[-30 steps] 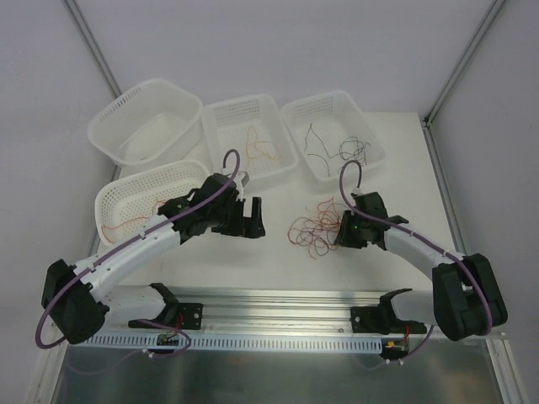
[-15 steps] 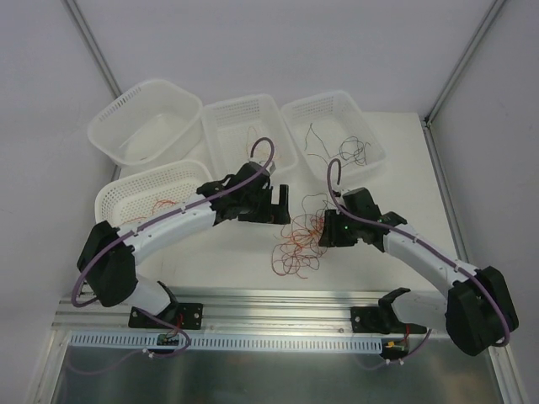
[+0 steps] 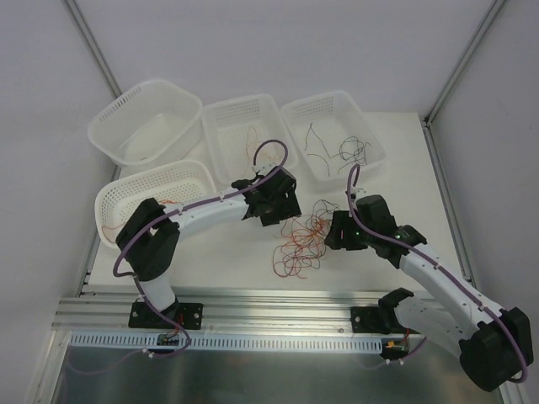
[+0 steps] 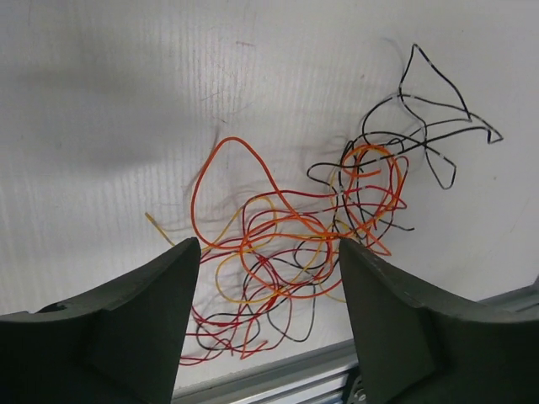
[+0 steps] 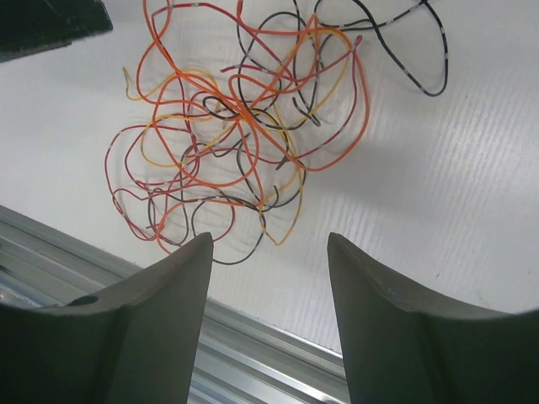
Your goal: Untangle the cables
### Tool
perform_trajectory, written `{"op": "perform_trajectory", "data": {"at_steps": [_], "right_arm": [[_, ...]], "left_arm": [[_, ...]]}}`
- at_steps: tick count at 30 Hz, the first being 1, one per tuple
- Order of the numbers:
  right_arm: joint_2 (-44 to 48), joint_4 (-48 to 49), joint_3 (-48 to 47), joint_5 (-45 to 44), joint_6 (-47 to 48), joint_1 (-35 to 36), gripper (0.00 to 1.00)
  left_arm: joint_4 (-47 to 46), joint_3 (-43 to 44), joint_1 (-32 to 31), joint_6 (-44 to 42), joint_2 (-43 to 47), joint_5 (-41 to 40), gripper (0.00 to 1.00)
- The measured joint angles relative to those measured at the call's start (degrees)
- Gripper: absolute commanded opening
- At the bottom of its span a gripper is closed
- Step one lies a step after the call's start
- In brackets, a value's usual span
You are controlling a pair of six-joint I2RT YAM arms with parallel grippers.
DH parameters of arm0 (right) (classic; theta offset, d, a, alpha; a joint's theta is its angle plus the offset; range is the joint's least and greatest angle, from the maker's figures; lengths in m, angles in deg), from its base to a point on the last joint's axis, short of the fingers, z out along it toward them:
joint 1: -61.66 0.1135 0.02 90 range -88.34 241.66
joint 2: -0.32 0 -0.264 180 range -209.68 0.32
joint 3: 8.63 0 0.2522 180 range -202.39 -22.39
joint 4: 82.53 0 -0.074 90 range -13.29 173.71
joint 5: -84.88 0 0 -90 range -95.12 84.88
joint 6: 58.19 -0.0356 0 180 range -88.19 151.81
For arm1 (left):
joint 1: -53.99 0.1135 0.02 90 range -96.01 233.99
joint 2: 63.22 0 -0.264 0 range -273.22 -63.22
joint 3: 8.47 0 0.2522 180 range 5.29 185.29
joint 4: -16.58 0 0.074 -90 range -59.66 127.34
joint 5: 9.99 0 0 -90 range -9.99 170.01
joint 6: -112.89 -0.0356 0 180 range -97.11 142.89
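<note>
Overhead, your white table point(image 3: 219, 257) carries four white mesh baskets point(image 3: 109, 114) along its far and left sides. Your left arm point(image 3: 202, 215) and right arm point(image 3: 429, 269) bend inward toward the middle. Your left gripper point(image 4: 268, 246) hangs with fingers spread, nothing between them; your right gripper point(image 5: 268, 240) is likewise spread and empty. Between the two, the cables point(image 3: 301, 237) lie on the table in one red, orange and black tangle, near the aluminium front rail point(image 3: 278, 299).
</note>
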Motion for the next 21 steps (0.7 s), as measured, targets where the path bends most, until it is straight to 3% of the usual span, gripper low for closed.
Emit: {"op": "perform_trajectory", "data": {"at_steps": [5, 19, 21], "right_arm": [[2.1, -0.2, 2.1, -0.8, -0.9, 0.0, 0.73], [7.2, -0.8, 4.3, -1.0, -1.2, 0.0, 0.74], [7.3, -0.9, 4.5, -1.2, -1.3, 0.0, 0.75]], "left_arm": [[-0.1, 2.2, 0.0, 6.1, -3.2, -3.6, 0.56], [-0.7, 5.3, 0.2, 12.2, -11.9, -4.9, 0.28], [-0.7, 5.3, 0.2, 12.6, -12.5, -4.6, 0.15]]}}
